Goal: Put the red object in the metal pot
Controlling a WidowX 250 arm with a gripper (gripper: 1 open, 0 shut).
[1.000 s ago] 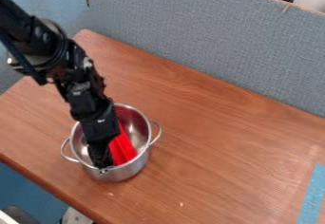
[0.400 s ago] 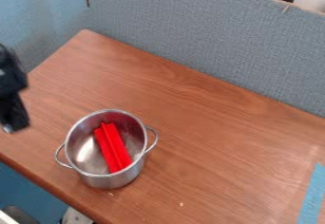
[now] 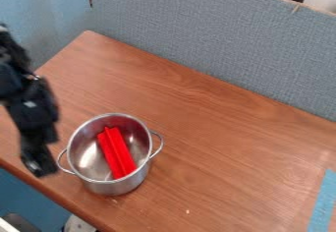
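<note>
One pot (image 3: 110, 157), one red bar (image 3: 117, 150), one table (image 3: 223, 118), and one arm, mine. The pot is round, shiny steel, with a mirror-bright inside wall and two small loop handles, one at about three o'clock of its rim and one at about nine. The red bar lies inside it on the bottom, an elongated block, ridged along its length, running roughly from eleven o'clock to five, shorter than the pot is wide; its red reflects on the steel beside it. The table is smooth brown wood with a fine grain and a rounded edge. Behind it stands a grey-blue fabric-textured panel (image 3: 197, 29).

My gripper (image 3: 38, 161) is black and boxy and hangs at the pot's nine o'clock, just beside the left handle, over the table's near edge. It holds nothing. Whether its fingers are spread or together, I cannot tell; they blur into one dark shape.
</note>
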